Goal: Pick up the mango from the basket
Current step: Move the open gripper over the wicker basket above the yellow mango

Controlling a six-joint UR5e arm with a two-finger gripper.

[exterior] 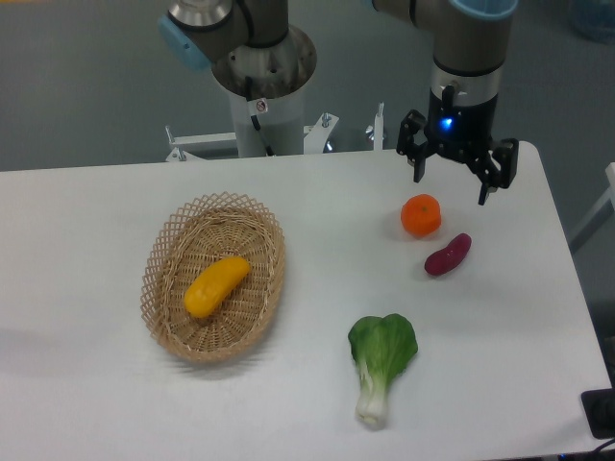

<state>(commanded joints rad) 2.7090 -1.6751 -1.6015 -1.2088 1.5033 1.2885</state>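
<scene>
my claw is hanging with its jaws apart and empty above the tangerine, well apart from the mango that is lying aslant in the basket, so i am judging the reach not yet begun.

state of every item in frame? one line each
hand: open, empty, above the table near the tangerine
mango: lying in the basket, not gripped
basket: upright on the table, holds only the mango
tangerine: on the table
sweet potato: on the table
bok choy: lying flat
</scene>
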